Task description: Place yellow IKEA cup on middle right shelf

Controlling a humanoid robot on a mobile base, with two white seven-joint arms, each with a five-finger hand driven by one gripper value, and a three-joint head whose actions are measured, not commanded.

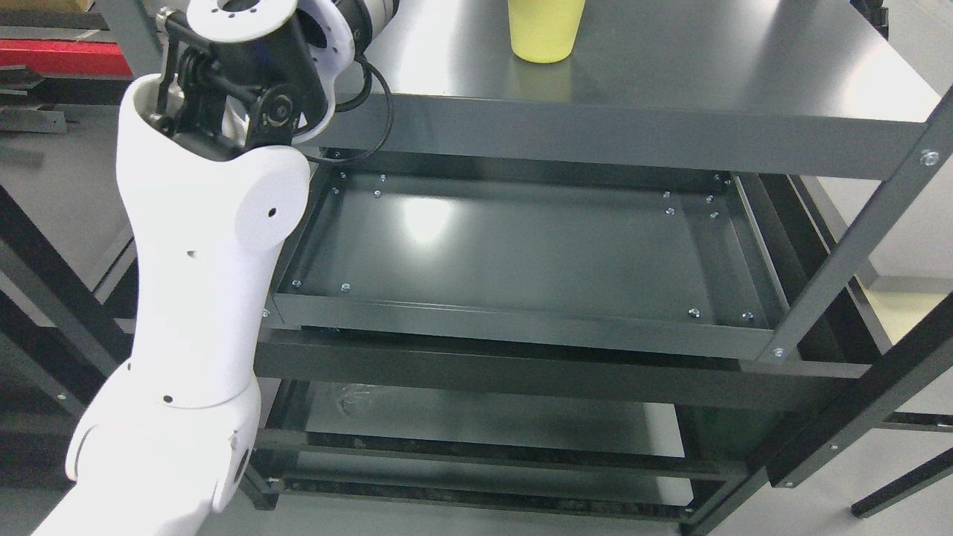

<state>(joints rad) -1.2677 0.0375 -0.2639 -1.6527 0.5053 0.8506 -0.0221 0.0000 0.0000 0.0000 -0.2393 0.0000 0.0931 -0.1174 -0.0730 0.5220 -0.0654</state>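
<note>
A yellow cup (544,30) stands upright on the top shelf (707,82) of a dark metal rack, its rim cut off by the top edge of the picture. My left arm (208,253) rises from the lower left, bends at the wrist joint near the rack's top left corner, and runs out of the picture at the top. Its hand is out of frame. The cup stands well right of the arm, apart from it. Below lies the middle shelf (521,253), a shallow tray with raised rims. The right arm does not show.
The rack's slanted post (856,246) runs down the right side. A lower shelf (484,424) lies beneath the middle tray. Dark frame legs (45,275) of another structure stand at the left. A black cable (383,112) loops from my wrist by the top shelf's front edge.
</note>
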